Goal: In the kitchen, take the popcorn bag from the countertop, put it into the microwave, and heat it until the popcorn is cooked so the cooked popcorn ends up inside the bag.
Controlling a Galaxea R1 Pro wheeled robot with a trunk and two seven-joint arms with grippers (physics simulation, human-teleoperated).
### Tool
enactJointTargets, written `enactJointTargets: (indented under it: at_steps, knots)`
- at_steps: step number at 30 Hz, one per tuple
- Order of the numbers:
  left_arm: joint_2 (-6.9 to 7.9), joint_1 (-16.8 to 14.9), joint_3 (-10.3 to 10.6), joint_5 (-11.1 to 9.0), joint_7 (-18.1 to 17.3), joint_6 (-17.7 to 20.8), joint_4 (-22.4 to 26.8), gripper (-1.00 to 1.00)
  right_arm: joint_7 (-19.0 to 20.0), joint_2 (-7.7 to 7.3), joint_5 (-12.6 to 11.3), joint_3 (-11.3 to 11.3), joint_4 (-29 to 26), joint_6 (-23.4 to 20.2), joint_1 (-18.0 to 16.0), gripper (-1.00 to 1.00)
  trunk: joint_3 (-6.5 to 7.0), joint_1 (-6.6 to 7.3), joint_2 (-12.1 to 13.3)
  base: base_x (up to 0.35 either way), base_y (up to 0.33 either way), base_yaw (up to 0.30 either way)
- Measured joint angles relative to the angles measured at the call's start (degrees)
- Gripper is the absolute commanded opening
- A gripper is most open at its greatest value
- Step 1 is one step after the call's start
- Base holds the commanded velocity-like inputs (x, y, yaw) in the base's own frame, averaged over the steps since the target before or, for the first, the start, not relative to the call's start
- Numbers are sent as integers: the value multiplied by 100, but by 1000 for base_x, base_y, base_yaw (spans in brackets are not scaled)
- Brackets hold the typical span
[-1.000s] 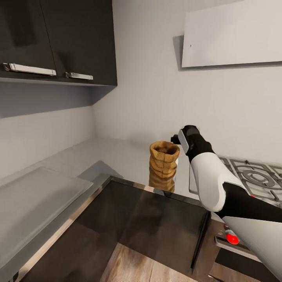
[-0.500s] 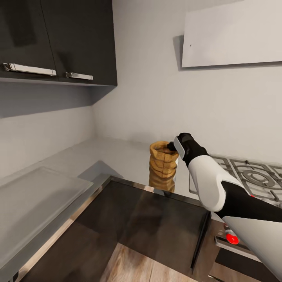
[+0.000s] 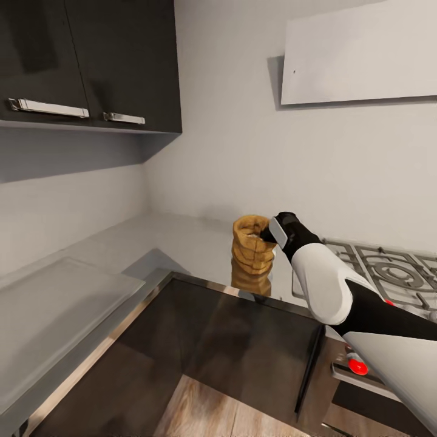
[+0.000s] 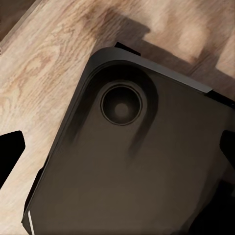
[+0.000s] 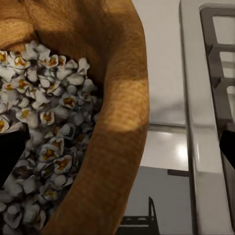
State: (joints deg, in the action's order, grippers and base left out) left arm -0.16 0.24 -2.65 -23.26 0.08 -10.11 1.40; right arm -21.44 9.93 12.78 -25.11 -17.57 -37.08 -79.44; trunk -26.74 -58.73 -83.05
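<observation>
The popcorn bag (image 3: 250, 244), a tan crumpled sack, stands upright on the glossy grey countertop (image 3: 182, 243) near the back wall. My right gripper (image 3: 266, 233) is at the bag's right rim. In the right wrist view the gripper (image 5: 117, 152) is open, and the rolled rim of the bag (image 5: 122, 98) runs between its dark fingers (image 5: 228, 147). One finger is over the white popcorn (image 5: 44, 122) inside, the other outside the wall. My left gripper (image 4: 117, 152) is open and looks down at the robot's dark base and the wood floor. The microwave is out of view.
A grated gas hob (image 3: 388, 267) lies right of the bag, with a red knob (image 3: 357, 366) on the front below it. Dark upper cabinets (image 3: 121, 60) hang at the left and a white hood (image 3: 364, 54) above the hob. A pale board (image 3: 54, 303) lies on the left counter.
My right arm has swung left and down, bringing the gripper from beside the bag's top onto its right rim. The bag has barely moved.
</observation>
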Motion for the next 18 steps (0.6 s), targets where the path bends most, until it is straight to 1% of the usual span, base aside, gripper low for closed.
enactJointTargets:
  at_steps: [7, 8, 11, 13, 14, 18]
  knots:
    - [0, 0, 0, -3, 0, -1, -1, 100, 2, 0, 16, -5, 5, 8, -2, 100, 1, 1, -1, -2, 0, 0]
    - [0, 0, 0, -3, 0, -1, 0, 100, 1, 0, 20, -8, 15, 15, -2, -100, 1, 1, -1, 0, 0, 0]
    - [0, 0, -5, -7, 0, -1, -1, 100, 15, 0, -4, -11, 27, 21, -2, -100, 1, 1, -1, 0, 0, 0]
    - [0, 1, -6, -9, 0, -1, 0, 100, 6, -1, 85, 1, 19, -4, -1, -100, 0, 1, -1, 0, 0, 0]
    - [0, 0, -5, -9, 0, -1, -1, 100, 9, 0, 8, -10, 35, 12, -2, -100, 1, 1, -1, 0, 0, 0]
    - [0, 0, -1, -9, 0, -1, 0, 100, 11, -1, 43, -3, 32, 2, -2, -100, 1, 1, -1, 0, 0, 0]
